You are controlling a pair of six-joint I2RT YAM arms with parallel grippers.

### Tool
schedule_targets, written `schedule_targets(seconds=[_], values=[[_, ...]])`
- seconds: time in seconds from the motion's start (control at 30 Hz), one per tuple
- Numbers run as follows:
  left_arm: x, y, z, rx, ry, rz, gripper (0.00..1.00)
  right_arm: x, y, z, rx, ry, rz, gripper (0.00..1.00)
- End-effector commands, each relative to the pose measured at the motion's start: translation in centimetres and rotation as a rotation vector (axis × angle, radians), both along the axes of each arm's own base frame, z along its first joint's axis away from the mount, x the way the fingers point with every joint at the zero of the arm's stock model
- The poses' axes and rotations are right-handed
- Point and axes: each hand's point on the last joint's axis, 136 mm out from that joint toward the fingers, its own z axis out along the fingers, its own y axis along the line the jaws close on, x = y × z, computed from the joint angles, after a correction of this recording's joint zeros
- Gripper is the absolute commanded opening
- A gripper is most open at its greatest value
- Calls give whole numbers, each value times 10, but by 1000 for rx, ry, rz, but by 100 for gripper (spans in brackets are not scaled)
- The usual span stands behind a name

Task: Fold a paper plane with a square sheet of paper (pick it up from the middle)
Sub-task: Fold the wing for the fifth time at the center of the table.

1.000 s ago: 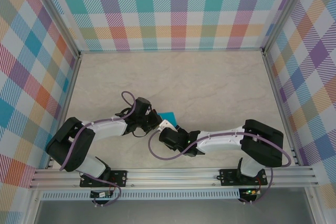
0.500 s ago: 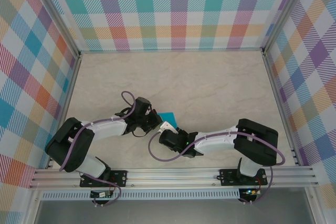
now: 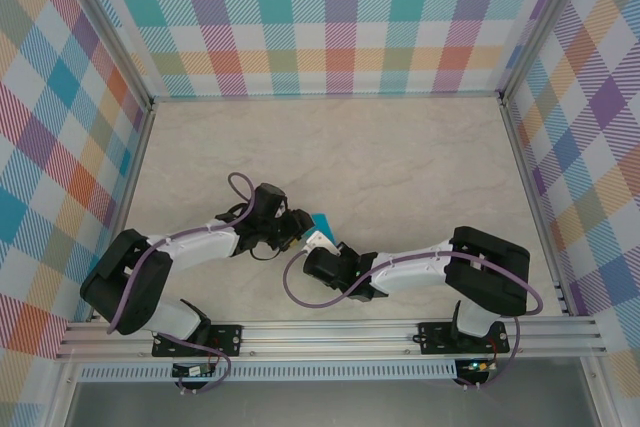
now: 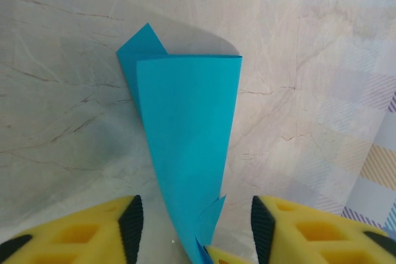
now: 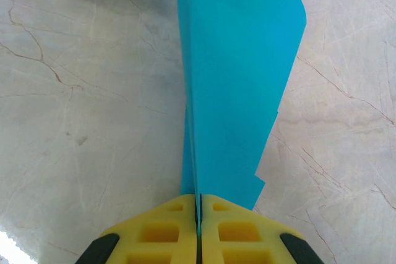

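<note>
Where the two arms meet near the front middle of the pale marbled surface (image 3: 400, 157): one sheet of paper (image 3: 322, 220), teal-blue, folded into a tapering wedge, casting a soft shadow on the surface. Right tool (image 5: 198, 214): closed, yellow pads pressed together on the wedge's narrow lower part. Left tool (image 4: 193, 222): open, one yellow finger on either side of the paper, a gap showing at each side. Plaid walls (image 3: 330, 17) enclose the surface on three sides.
</note>
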Motion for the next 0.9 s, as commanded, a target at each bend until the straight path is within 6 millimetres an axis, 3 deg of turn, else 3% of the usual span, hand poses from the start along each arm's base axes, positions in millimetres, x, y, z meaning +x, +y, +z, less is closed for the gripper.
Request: schedule_targets(seconds=[0.0,0.07,0.23,0.37,0.5,0.67,0.87], values=[[6,8,4,3,24,32,59,0,3,5,38,-14,4,7],[9,5,4,-23,29,21,66,-1,3,4,38,-10,9,7],[14,0,0,-19,51,-4,65,-1,4,4,50,-9,13,8],[13,0,-9,27,98,-33,51,-4,4,1,59,6,18,10],[11,4,-17,68,134,-51,22,-5,0,0,59,13,11,11],[10,7,-14,90,139,-57,3,-7,-4,-2,56,30,2,18],[12,10,-7,108,123,-61,0,-10,-9,-6,32,46,-6,21]])
